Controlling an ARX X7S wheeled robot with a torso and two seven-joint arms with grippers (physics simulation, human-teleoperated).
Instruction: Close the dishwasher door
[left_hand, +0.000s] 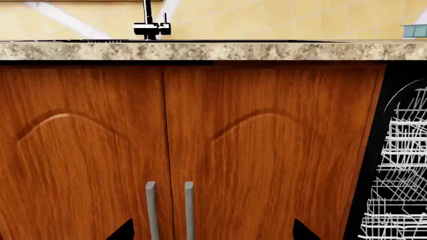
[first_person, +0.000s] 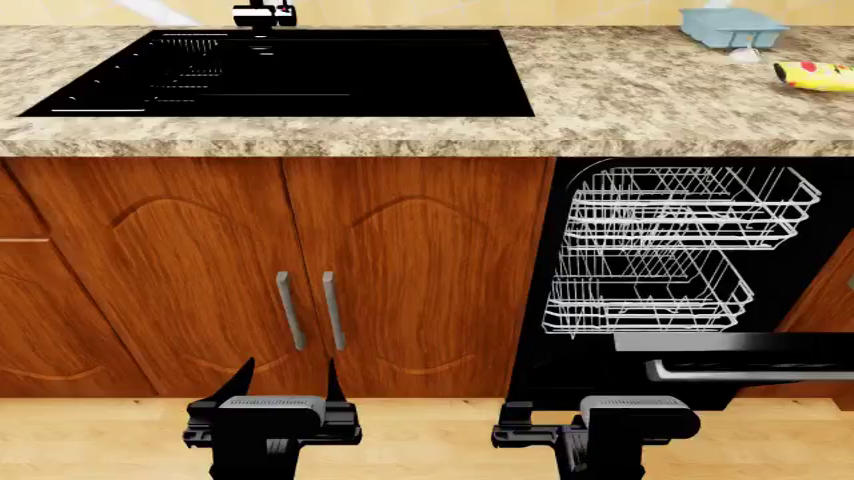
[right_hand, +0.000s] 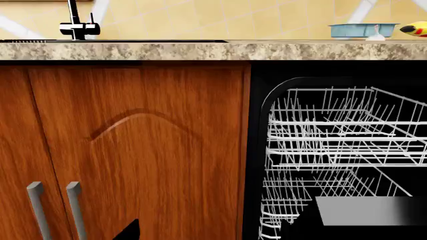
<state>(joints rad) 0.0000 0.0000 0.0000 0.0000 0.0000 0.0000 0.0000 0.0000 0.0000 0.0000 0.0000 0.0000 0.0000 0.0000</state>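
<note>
Head view, nearest camera: left gripper (first_person: 283, 385) and right gripper (first_person: 534, 432), both low in front of the cabinets, neither holding anything. Left gripper is released, fingers spread, tips aimed at the cabinet doors (first_person: 280, 270); right gripper is spread too.

Outward from the right gripper: the dishwasher door (first_person: 741, 365) hangs dropped open, hinged low, its handle (first_person: 747, 371) just beyond and to the right of that gripper, apart from it, no contact. Behind the door, wire racks (first_person: 667, 250) stand exposed in the dishwasher cavity (right_hand: 267, 150). Left gripper is well apart from the door, facing the paired grey handles (first_person: 307, 310).

Risks (est.):
- Racks look partly pulled out; if so, swinging the door up would jam against them w/o fully closing.
- Pushing near the hinge rather than the free edge gives poor leverage; gripper may slip off the glossy panel.
- Right arm coming in from the left could clip the cabinet edge or the door's side.

Above: the surface (first_person: 641, 90) carries a sink (first_person: 294, 70), a blue tray (first_person: 731, 25) and a yellow item (first_person: 817, 75), none involved.
</note>
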